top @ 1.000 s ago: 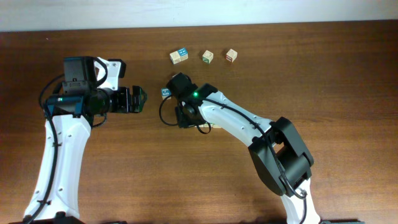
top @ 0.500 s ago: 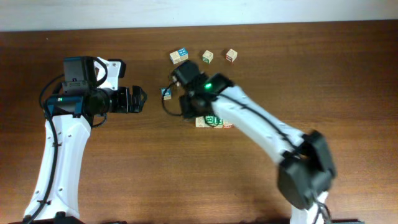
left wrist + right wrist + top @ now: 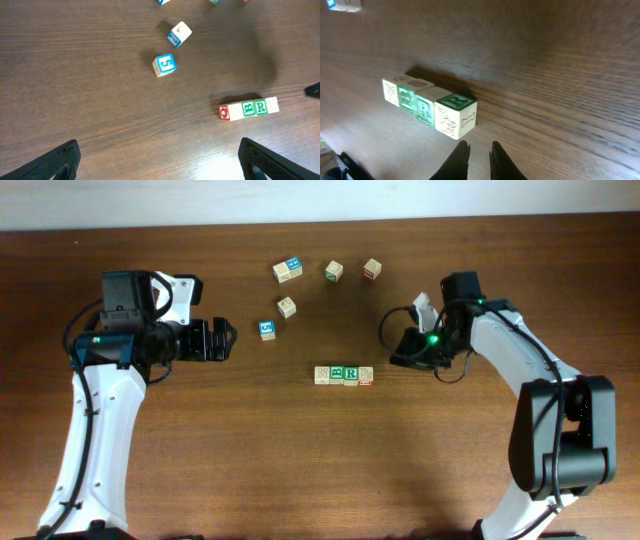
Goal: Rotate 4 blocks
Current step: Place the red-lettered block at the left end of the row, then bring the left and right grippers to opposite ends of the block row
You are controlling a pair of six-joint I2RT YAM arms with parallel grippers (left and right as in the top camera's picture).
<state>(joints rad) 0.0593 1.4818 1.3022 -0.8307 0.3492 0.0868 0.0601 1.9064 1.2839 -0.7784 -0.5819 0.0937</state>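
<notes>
Four blocks (image 3: 343,375) lie in a touching row at the table's middle: tan-printed (image 3: 323,375), two green-printed, then red-printed (image 3: 365,376). The left wrist view has the row (image 3: 248,108) at right, an "R" (image 3: 260,106) facing up. In the right wrist view the row (image 3: 427,107) runs away from the fingers, its nearest cube (image 3: 456,117) with a green "R" on its side. My right gripper (image 3: 398,358) (image 3: 479,147) hangs just right of the row, empty, its jaws a narrow gap apart. My left gripper (image 3: 228,338) (image 3: 157,146) is wide open, well left of the row.
A blue "5" cube (image 3: 267,329) (image 3: 164,65) and a pale cube (image 3: 287,306) (image 3: 179,34) sit up-left of the row. Four more cubes line the back: pale, blue-printed (image 3: 288,270), green-printed (image 3: 334,271), red-printed (image 3: 372,269).
My right arm has swung from over the blocks out to the right, uncovering the row and the pale cube, and its jaws have drawn closer together. The left arm has not moved.
</notes>
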